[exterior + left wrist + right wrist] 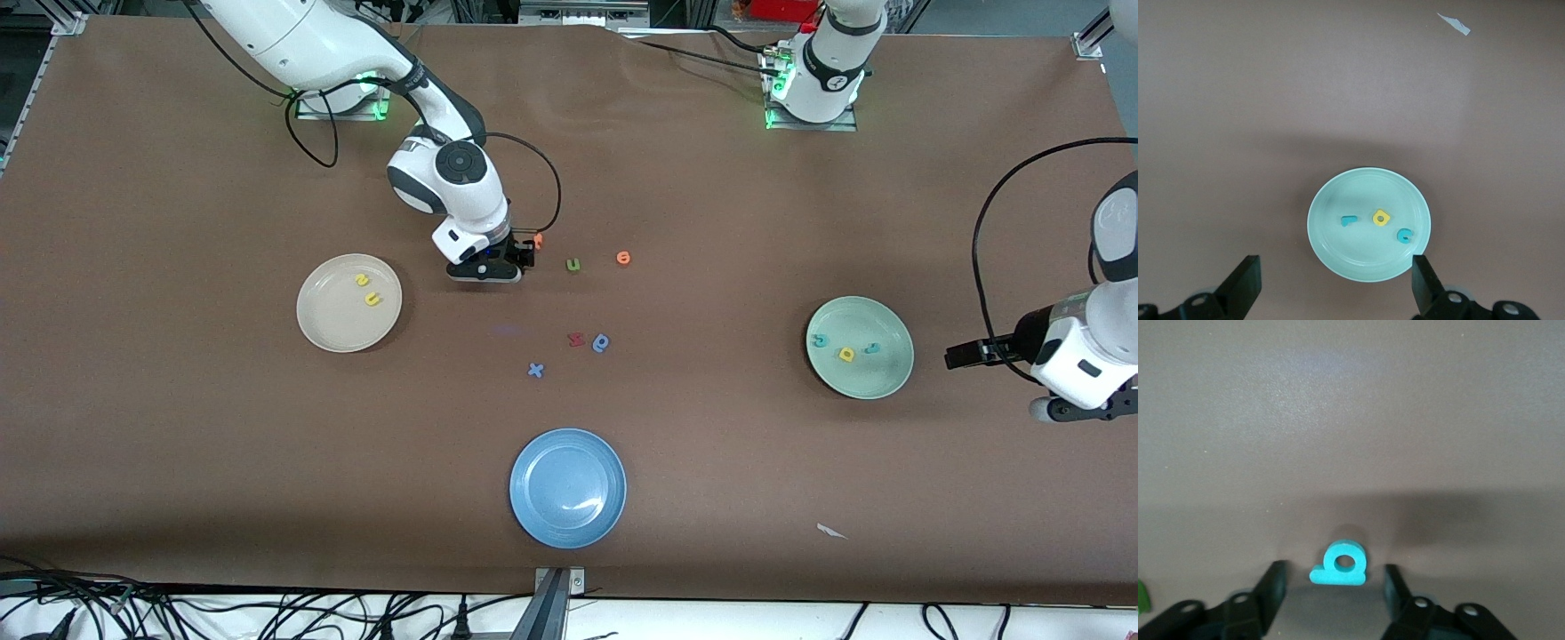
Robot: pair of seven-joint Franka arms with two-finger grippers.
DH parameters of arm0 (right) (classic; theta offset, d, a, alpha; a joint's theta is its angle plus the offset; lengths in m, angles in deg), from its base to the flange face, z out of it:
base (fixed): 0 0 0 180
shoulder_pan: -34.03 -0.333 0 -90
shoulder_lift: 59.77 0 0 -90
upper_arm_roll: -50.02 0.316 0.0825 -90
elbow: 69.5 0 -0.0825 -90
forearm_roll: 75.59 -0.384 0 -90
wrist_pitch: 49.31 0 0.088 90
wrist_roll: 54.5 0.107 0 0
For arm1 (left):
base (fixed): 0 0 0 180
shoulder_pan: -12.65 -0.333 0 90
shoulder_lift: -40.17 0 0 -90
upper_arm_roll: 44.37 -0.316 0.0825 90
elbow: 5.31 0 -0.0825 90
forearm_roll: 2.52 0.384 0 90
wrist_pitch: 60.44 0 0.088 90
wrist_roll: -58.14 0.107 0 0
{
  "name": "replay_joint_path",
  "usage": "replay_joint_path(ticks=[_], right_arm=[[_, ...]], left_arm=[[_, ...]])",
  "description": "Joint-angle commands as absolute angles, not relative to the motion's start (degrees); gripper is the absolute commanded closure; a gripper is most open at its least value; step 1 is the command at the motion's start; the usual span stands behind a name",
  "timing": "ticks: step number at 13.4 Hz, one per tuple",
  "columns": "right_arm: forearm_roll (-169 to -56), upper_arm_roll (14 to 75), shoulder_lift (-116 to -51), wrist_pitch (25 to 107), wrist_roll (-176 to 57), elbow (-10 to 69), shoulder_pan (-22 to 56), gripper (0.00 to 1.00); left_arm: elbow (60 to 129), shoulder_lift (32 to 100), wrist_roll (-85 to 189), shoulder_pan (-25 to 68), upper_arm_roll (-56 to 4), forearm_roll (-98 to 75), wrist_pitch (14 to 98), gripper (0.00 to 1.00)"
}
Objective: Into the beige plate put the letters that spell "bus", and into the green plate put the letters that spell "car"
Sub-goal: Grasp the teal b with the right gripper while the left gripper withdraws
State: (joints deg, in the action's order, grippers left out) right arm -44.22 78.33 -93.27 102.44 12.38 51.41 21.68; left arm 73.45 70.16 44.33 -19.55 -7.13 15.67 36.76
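Teal "b" (1339, 566) sits btwn right tool's (1331, 587) half-open fingers on surface; centre, squeeze gently, lift straight, then to beige plate (313, 320). Left tool (1335, 283) moves wide-open, empty, over green plate (1331, 250).

Wide bench covered edge to edge in a matte brown sheet (711, 498), faintly creased toward the robots' end. Silver metal corner brackets (69, 24) clamp it at the corners. A small white paper scrap (831, 532) lies on the sheet near the camera-side edge. Below that edge, a white strip with tangled black cables (267, 613) and a grey metal post (549, 604). Lighting even, overhead, shadows soft.
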Motion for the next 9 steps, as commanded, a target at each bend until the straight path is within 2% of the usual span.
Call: replay_joint_path(ticks=[1, 5, 7, 9], right_arm=[[-42.0, 77.8, -94.6, 103.1, 13.7, 50.4, 21.0, 0.52], [-41.5, 77.4, -94.6, 103.2, 13.7, 50.4, 20.9, 0.92], [-41.1, 77.0, -94.4, 103.0, 13.6, 50.5, 21.0, 0.95], [-41.0, 76.9, -92.8, 102.5, 12.7, 50.6, 21.5, 0.95]], left_arm=[[69.9, 69.6, 45.0, -17.9, -7.0, 16.8, 31.6, 0.00], [67.0, 69.6, 45.4, -15.4, -7.6, 15.1, 28.5, 0.00], [65.8, 69.5, 45.5, -12.4, -10.4, 13.5, 28.4, 0.00], [63.5, 69.3, 46.3, -6.6, -18.3, 9.5, 27.0, 0.00]])
